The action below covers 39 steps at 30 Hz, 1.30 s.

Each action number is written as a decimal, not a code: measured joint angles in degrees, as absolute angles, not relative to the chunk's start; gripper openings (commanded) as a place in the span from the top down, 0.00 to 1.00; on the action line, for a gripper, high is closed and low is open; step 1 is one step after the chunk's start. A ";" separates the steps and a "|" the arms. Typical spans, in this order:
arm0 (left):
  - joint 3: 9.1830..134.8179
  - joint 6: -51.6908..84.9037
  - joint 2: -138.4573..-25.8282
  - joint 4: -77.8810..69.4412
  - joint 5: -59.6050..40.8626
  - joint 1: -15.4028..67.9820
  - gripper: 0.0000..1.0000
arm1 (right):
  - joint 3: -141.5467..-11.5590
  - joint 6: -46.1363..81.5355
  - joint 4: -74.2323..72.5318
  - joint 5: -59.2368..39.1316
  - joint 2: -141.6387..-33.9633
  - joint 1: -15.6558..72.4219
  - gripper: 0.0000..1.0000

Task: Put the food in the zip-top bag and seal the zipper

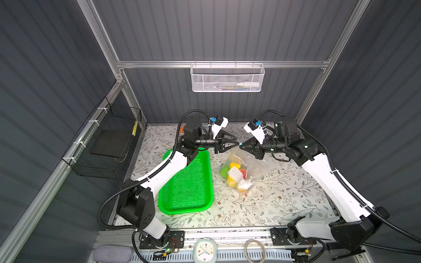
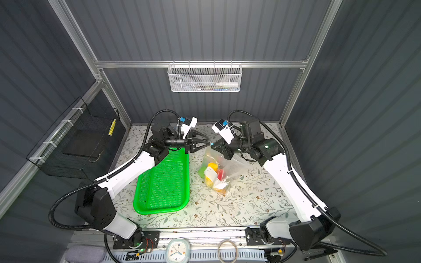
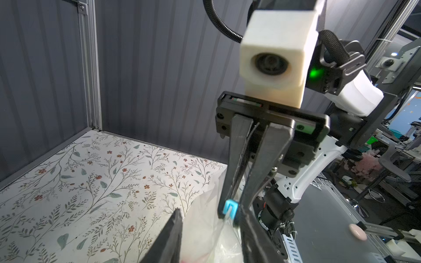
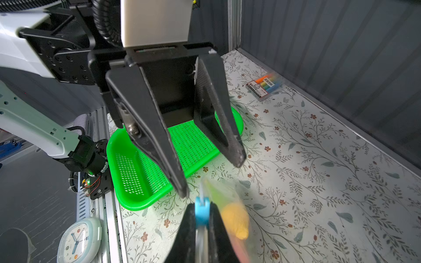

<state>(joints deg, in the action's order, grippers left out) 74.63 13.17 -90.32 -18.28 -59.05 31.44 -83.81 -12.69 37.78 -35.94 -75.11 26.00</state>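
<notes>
A black wire basket (image 1: 107, 145) is hung on the left wall, beyond the desk's left edge. On the left half of the floral-patterned desk (image 1: 284, 200) a green perforated tray (image 1: 186, 184) is laid, running from near the front edge toward the middle. A pack of coloured markers (image 4: 265, 85) is seen by the far edge, behind the tray. A small clock (image 1: 205, 250) is set on the rail in front of the front edge.

The left claw (image 1: 238, 141) is held above the desk's middle, toward the far edge. Its jaws are spread and nothing is gripped. Its tips are just beside the light-blue zipper slider (image 4: 201, 210); contact cannot be told.

That slider is pinched between the pressed-together jaws of the right claw (image 1: 242, 145), which is met tip to tip by the left one. The zip-top bag (image 1: 257, 164) is hung from this pinch, with its lower end lying on the desk near the middle, just right of the tray and apart from it. The food (image 1: 232, 182) is bunched inside the bag's lower part. Yellow, green, red and orange pieces are seen through the plastic, partly covered by the white label patch (image 1: 234, 172).
</notes>
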 measured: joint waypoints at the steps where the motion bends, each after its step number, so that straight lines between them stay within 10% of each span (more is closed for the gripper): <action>1: 74.91 13.52 -90.65 -18.44 -59.46 31.44 0.67 | -83.79 -12.69 37.76 -35.94 -75.11 26.02 1.00; 9: 75.09 15.49 -91.05 -19.59 -62.17 31.44 1.00 | -83.81 -12.69 37.74 -35.90 -75.46 26.00 1.00; 39: 76.88 12.47 -90.39 -11.57 -56.55 31.20 1.00 | -86.94 -18.26 44.12 -29.06 -77.08 26.24 0.99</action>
